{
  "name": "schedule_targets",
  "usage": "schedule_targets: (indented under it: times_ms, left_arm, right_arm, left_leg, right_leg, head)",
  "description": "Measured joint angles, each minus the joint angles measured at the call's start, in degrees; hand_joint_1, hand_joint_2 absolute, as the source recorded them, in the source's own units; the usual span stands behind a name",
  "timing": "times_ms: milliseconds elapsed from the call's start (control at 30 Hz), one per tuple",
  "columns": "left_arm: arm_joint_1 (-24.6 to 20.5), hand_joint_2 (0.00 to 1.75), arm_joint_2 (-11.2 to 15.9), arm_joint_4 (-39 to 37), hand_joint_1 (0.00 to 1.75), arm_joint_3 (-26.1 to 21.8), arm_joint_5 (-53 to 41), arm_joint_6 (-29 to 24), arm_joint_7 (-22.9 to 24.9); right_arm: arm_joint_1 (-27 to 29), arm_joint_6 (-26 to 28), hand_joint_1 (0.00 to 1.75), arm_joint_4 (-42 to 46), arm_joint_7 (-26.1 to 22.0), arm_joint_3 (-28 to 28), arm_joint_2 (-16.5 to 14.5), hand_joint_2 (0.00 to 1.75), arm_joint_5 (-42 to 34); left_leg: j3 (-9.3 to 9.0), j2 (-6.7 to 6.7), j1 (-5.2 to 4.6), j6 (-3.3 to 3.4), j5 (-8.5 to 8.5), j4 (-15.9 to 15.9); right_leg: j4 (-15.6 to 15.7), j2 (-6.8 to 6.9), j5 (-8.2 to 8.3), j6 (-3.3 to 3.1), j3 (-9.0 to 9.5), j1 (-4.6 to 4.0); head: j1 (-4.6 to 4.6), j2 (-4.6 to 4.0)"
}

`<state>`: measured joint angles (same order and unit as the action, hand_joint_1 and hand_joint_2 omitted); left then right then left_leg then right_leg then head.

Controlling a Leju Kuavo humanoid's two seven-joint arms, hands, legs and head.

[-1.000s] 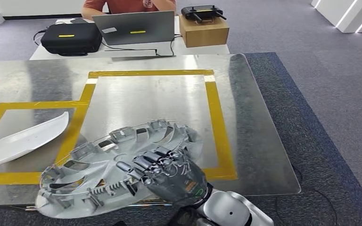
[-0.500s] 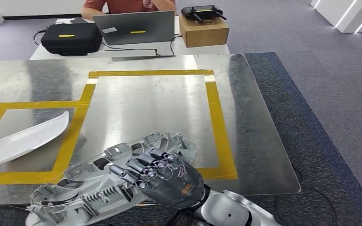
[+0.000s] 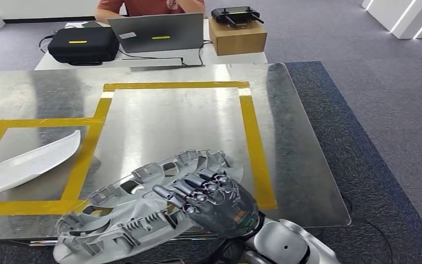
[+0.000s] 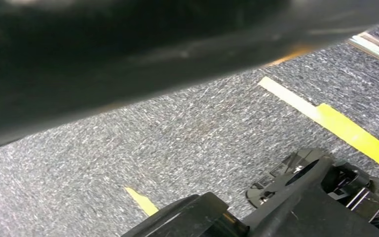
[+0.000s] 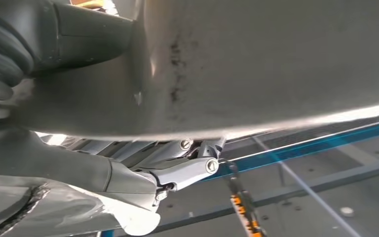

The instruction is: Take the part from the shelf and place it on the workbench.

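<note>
laptop, black case, cardboard box, seated person

part over workbench near edge; tray left

The surface is a shiny metal sheet marked with yellow tape in two joined rectangles. A white curved piece lies inside the left rectangle. The grey ribbed part overhangs the near edge, across the tape's near line.
</note>
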<state>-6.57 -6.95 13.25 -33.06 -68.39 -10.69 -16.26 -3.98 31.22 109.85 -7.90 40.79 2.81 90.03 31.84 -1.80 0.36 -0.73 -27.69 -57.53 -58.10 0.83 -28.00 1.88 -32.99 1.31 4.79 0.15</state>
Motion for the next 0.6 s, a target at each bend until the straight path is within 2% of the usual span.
schedule_targets:
  times_ms: [133,233,367,600]
  left_arm:
    - [0.02,0.0,0.0,0.0,0.0,-0.17,-0.03,0.0,-0.07]
    - [0.06,0.0,-0.02,0.0,0.0,-0.49,-0.37,0.0,-0.21]
    - [0.08,0.0,-0.09,0.0,0.0,-1.14,-0.96,0.0,-0.37]
    - [0.07,0.0,-0.27,0.0,0.0,-1.58,-1.8,0.0,-0.62]
  right_arm:
    - [1.08,0.23,1.75,0.52,-1.88,-2.57,0.04,1.75,0.0]
    - [3.17,1.22,1.75,1.22,-7.45,-6.42,-0.49,1.75,0.0]
    - [6.36,2.72,1.75,1.76,-13.03,-12.77,-2.97,1.75,0.0]
    - [9.22,3.52,1.75,1.85,-15.37,-19.41,-5.97,1.75,0.0]
  left_leg:
    - [0.0,0.0,0.0,0.01,0.0,-0.01]
    - [0.02,0.02,0.0,0.01,-0.01,-0.02]
    - [0.02,0.02,0.0,0.06,-0.05,-0.02]
    - [0.02,0.01,0.0,0.08,-0.05,-0.02]
  right_leg:
    - [0.0,0.01,0.0,0.0,-0.01,0.0]
    - [0.0,0.04,0.0,0.0,-0.01,0.0]
    - [0.0,0.04,0.0,0.01,-0.01,0.0]
    - [0.0,0.02,0.0,0.01,-0.01,0.0]
  head:
    - [-0.01,0.0]
    - [0.0,0.0]
    - [-0.01,0.0]
    - [0.01,0.0]
